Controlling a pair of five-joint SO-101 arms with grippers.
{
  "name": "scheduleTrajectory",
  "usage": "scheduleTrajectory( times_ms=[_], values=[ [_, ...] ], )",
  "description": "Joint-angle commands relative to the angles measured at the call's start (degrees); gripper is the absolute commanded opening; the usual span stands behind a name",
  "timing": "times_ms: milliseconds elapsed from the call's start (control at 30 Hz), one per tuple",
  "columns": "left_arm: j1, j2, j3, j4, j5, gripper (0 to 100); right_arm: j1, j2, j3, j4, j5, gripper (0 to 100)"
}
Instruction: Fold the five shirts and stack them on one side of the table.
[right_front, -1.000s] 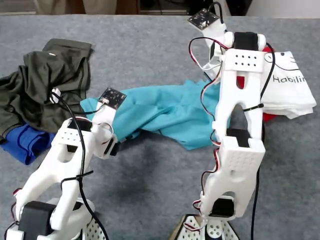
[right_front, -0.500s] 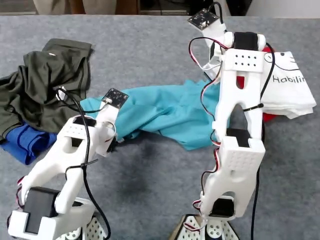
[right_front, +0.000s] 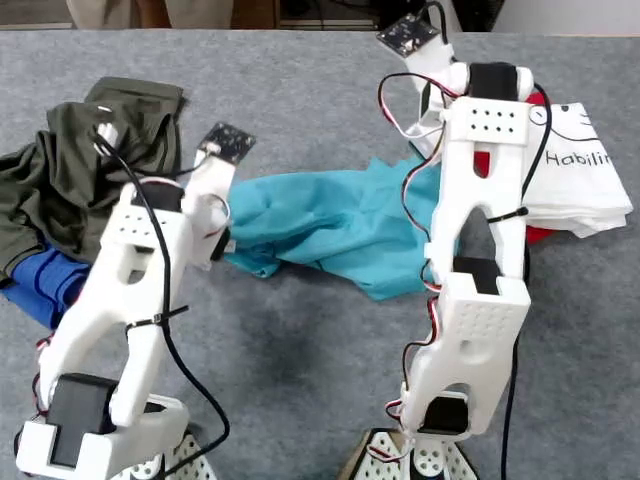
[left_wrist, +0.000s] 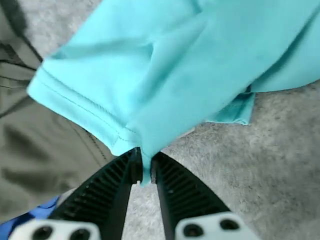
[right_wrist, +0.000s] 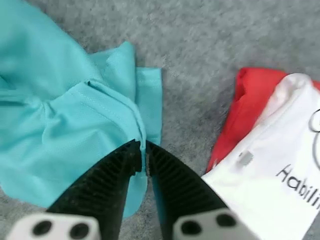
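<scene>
Your left jaws: clamped on teal shirt (left_wrist: 200, 60) hem, beside green shirt (right_front: 60, 175) | your right jaws: clamped on its opposite edge, near white shirt (right_wrist: 270, 165) | shirt lies on the worktop (right_front: 320, 345) between them; you hold both ends, likely to spread it flat for folding.
</scene>
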Motion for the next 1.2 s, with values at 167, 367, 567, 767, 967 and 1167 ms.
scheduleTrajectory(
  times_ms=[167,367,567,767,967,1167],
  values=[
    [0.18,-0.13,-13.98,9.93,0.35,2,1.36,-0.57,-7.34,2.55,-2.99,0.5],
    [0.18,-0.22,-25.05,16.79,0.79,2,2.24,-0.66,-16.57,7.82,-6.42,0.5],
    [-0.18,-0.22,-46.86,27.96,4.04,2,3.21,-6.2,-26.95,8.09,-11.6,0.5],
    [-0.44,-0.4,-64.44,32.88,8.0,2,3.56,-19.74,-27.47,8.0,-15.38,0.5],
    [-0.44,-6.99,-69.8,32.88,13.1,2,3.47,-31.43,-27.82,7.65,-15.3,0.5],
    [-0.53,-14.81,-69.71,32.0,17.41,2,3.56,-41.8,-27.91,3.52,-15.82,0.5]
  ],
)
